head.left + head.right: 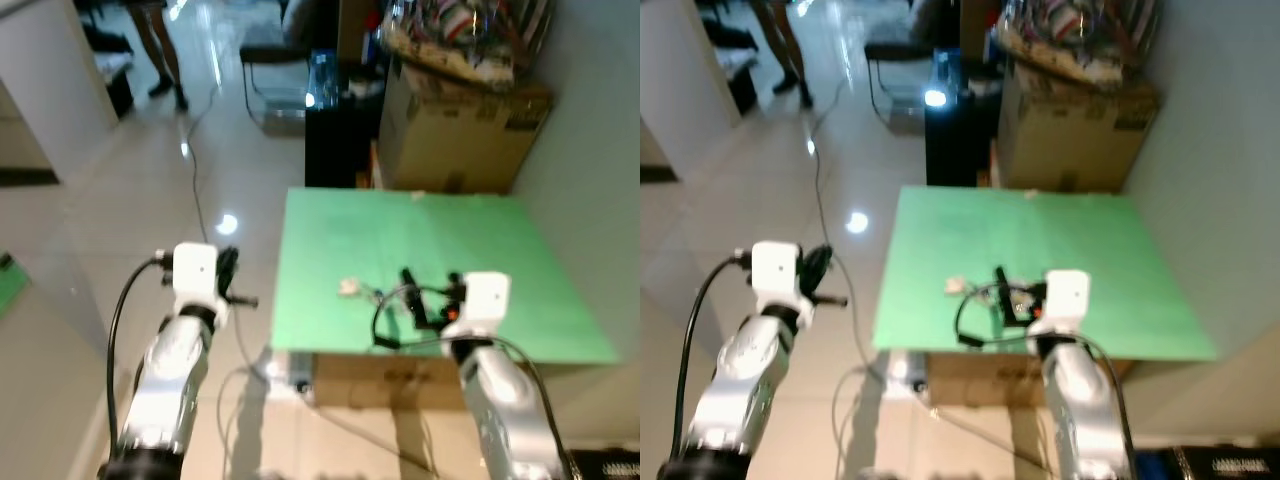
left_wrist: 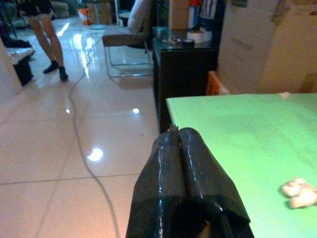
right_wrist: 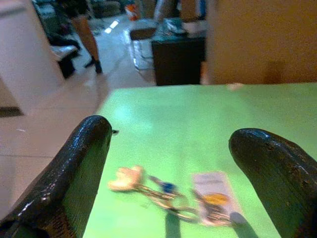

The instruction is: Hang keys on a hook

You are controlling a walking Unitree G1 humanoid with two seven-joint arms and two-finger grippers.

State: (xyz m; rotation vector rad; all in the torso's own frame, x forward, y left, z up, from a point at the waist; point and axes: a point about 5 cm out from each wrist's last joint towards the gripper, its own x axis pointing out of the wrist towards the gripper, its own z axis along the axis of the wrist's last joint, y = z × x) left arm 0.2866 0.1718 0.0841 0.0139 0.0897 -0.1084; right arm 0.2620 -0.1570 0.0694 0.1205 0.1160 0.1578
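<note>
**Keys lying on the green surface, right tool spread above them**

On the green surface [image 1: 400, 230], toward its near edge at about 7 o'clock from the centre, we see the keys [image 3: 163, 191] lying flat: a pale fob at one end, a ring with a blue bit in the middle, and a small printed tag [image 3: 214, 198] beside them. Our right tool [image 3: 178, 168] hangs over the near edge of the surface, its two black fingers [image 3: 84, 163] spread wide, with the keys between them in the wrist view and not touching either one. In the head view the right tool [image 1: 425, 295] sits just at 3 o'clock of the keys [image 1: 355, 290].

Our left tool [image 2: 181, 163] is off the surface at 9 o'clock, above the glossy tiled floor [image 1: 120, 200], and its fingers are pressed together with nothing between them.

At 12 o'clock beyond the surface stands a cardboard box [image 1: 460, 135] with a heap of patterned cloth on it, and a black cabinet [image 1: 335, 140] just at its left. At 10 o'clock a person's legs [image 1: 160, 55] stand on the floor, with a cable [image 1: 195, 170] trailing across the tiles.
</note>
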